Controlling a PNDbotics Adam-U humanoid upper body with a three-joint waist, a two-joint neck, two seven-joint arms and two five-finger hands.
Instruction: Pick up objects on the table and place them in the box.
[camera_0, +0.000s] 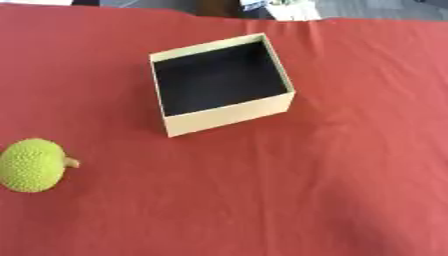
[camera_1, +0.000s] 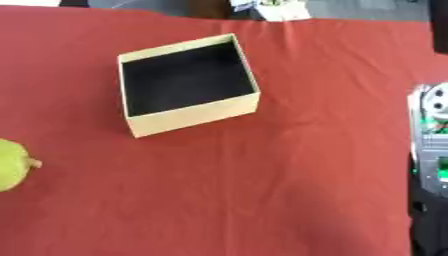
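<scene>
One box (camera_0: 229, 117) with a dark inside sits open on the red cloth (camera_0: 332, 175), and one bumpy green fruit (camera_0: 31, 165) lies well apart from it toward the robot's left. Nothing lies between them. Only part of the right arm (camera_1: 430, 150) shows at the right edge, far from the fruit; neither hand is visible, so whether either is released, clenched or grasping cannot be told.

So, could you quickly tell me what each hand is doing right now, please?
Left hand: not in view.
Right hand: not in view; only part of the right arm shows at the right edge of the right eye view.
</scene>
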